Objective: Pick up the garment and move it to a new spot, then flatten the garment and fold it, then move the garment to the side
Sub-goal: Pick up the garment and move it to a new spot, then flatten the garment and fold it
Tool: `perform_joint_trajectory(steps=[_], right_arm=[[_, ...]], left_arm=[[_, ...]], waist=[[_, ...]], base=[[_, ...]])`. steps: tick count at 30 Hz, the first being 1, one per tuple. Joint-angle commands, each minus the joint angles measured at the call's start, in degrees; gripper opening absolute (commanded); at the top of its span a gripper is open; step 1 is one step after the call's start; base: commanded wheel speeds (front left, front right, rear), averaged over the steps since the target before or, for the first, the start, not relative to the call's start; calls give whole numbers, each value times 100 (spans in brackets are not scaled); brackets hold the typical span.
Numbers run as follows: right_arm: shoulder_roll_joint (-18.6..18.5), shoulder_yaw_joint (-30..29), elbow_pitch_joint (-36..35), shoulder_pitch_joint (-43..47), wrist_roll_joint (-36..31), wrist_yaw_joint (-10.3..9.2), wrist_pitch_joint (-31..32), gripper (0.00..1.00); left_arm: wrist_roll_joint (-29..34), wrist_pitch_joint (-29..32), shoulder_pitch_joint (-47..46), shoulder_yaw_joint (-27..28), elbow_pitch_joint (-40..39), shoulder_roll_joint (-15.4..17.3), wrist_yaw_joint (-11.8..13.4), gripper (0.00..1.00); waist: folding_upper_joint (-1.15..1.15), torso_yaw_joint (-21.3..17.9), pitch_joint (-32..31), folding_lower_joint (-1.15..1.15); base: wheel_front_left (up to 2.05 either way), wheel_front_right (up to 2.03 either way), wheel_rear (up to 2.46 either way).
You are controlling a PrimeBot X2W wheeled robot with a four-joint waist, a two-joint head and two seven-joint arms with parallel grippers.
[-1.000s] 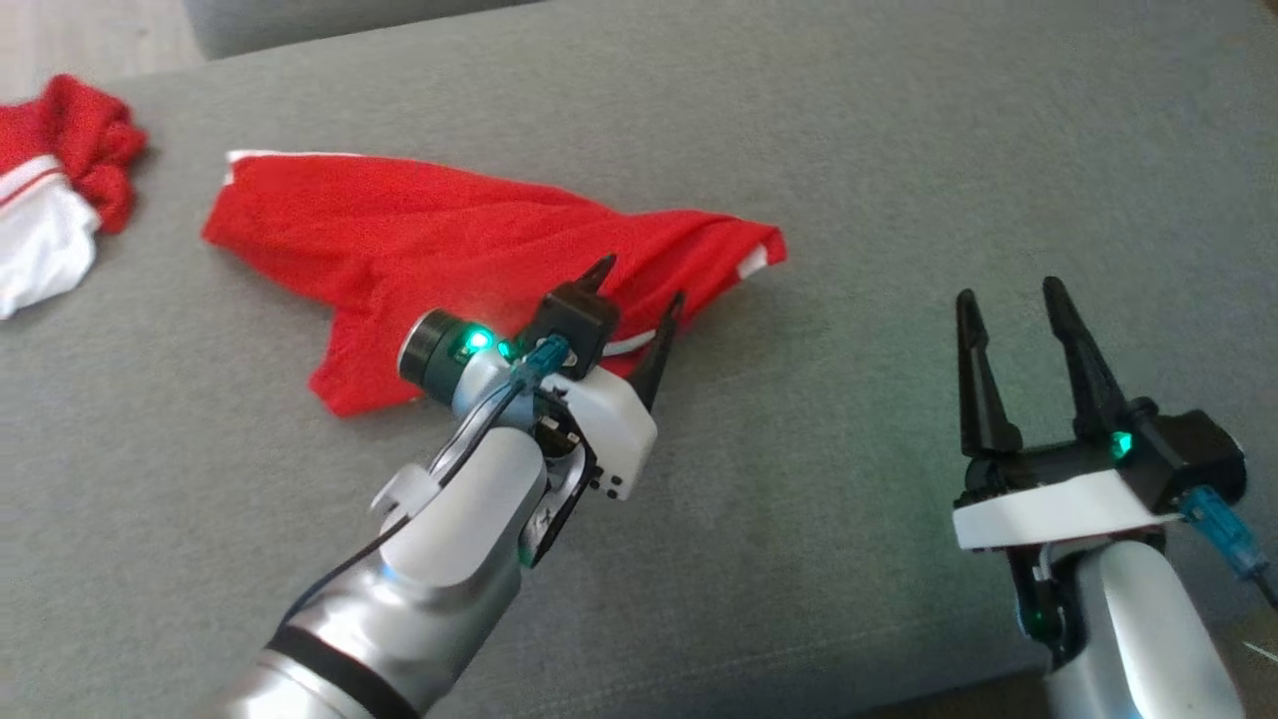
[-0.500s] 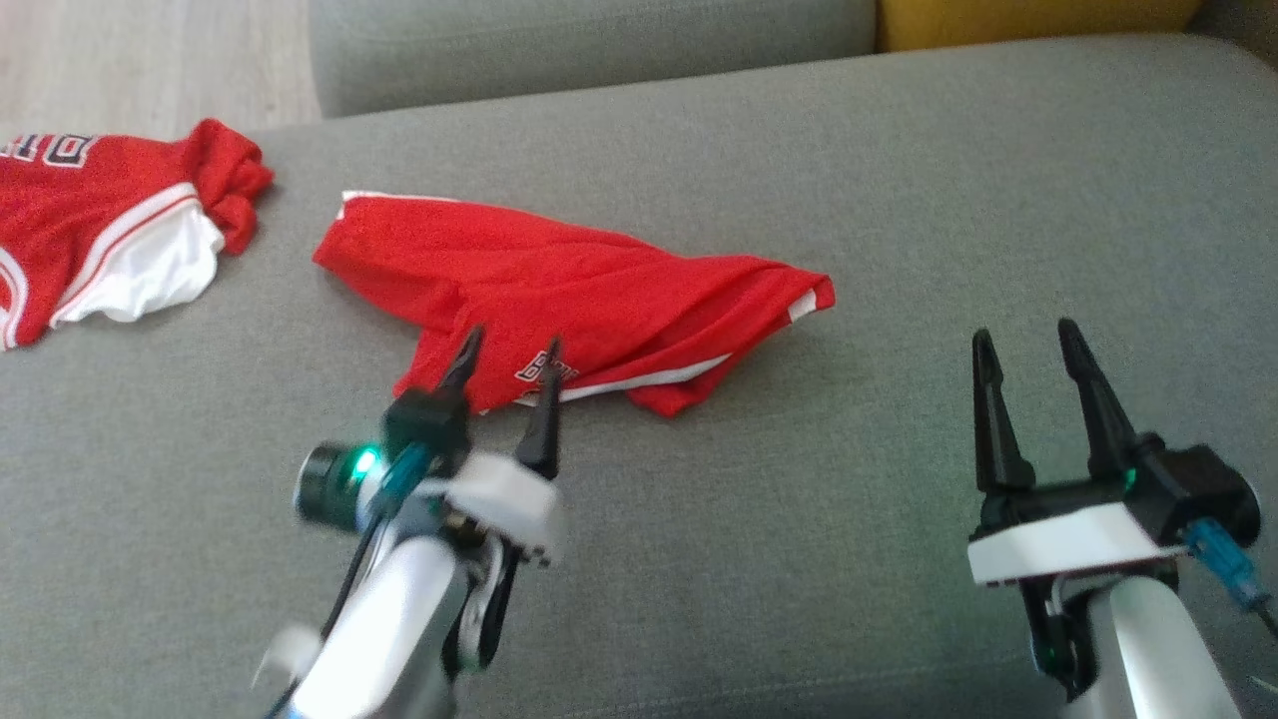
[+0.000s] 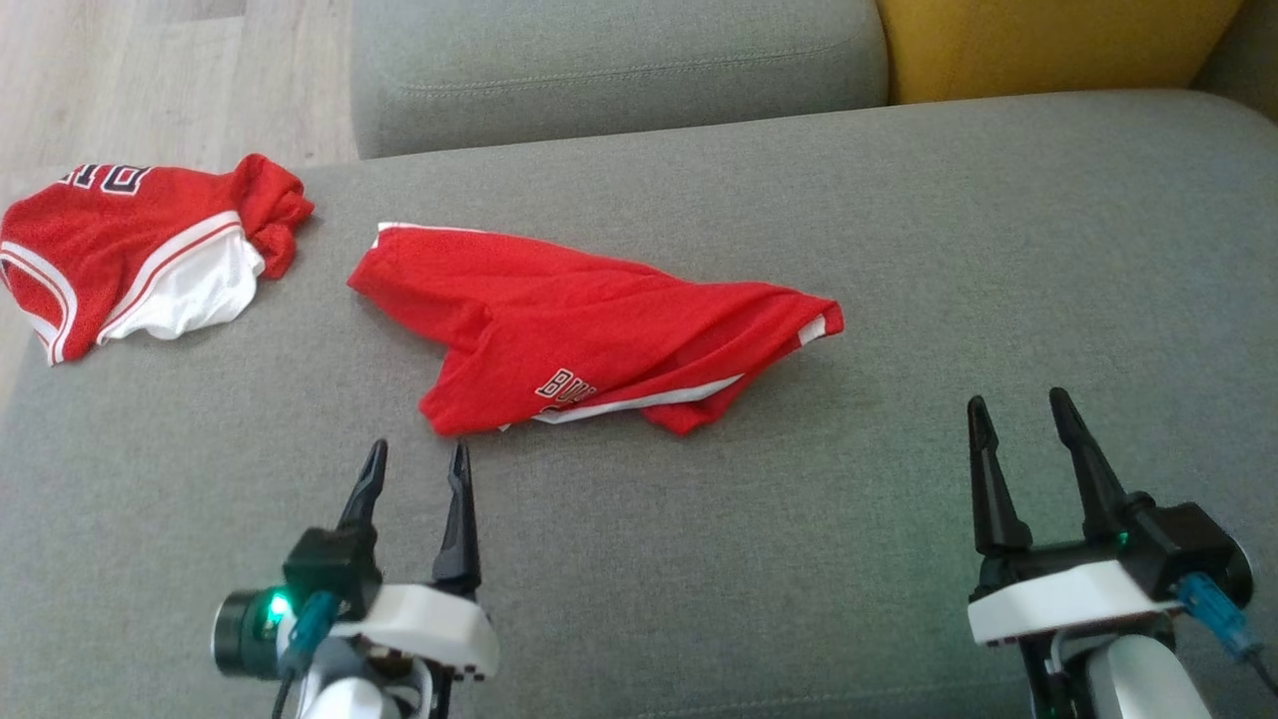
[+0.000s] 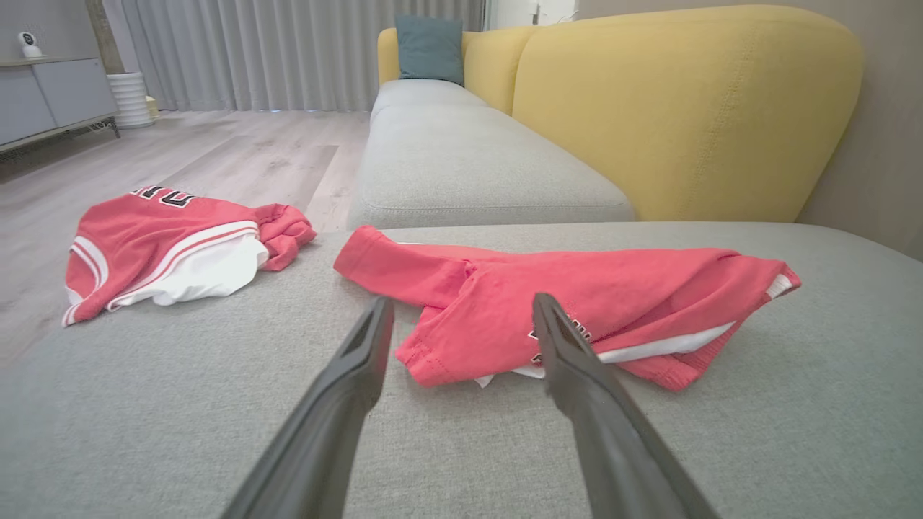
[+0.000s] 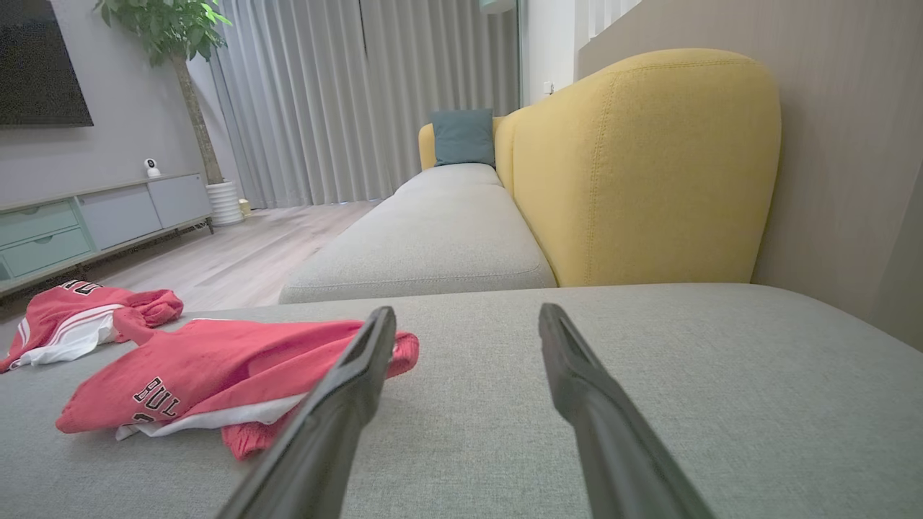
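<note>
The garment (image 3: pixel 599 330) is a red piece with white trim and dark lettering, lying loosely folded and wrinkled in the middle of the grey sofa seat (image 3: pixel 899 250). My left gripper (image 3: pixel 418 447) is open and empty, its tips just short of the garment's near left corner. In the left wrist view the garment (image 4: pixel 613 303) lies right beyond the open left gripper (image 4: pixel 463 301). My right gripper (image 3: pixel 1017 399) stands open and empty over bare cushion, well right of the garment. The right wrist view has the garment (image 5: pixel 216 360) to the left of the right gripper (image 5: pixel 467 310).
A second red and white garment (image 3: pixel 140 250) lies crumpled at the seat's far left edge, by the wooden floor (image 3: pixel 150 80). Behind are another grey cushion (image 3: pixel 619 70) and a yellow backrest (image 3: pixel 1048 45). Bare cushion stretches right of the garment.
My left gripper has drawn back from over the garment toward me, open and empty. The head camera has shifted, bringing in more of the sofa back. The right gripper has held its place.
</note>
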Motion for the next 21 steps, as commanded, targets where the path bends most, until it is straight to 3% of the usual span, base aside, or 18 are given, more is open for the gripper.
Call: perform_joint_trajectory(steps=[1, 21], right_arm=[[-25, 167, -187, -116, 42, -5, -54, 100], [-25, 189, -147, -106, 86, -5, -54, 100]], left_arm=[[105, -70, -69, 314, -283, 7, -36, 100], [608, -71, 404, 1009, -343, -382, -503, 100]], waist=[[0, -7, -9, 0], [0, 11, 30, 0]], base=[[0, 0, 0], [0, 0, 0]])
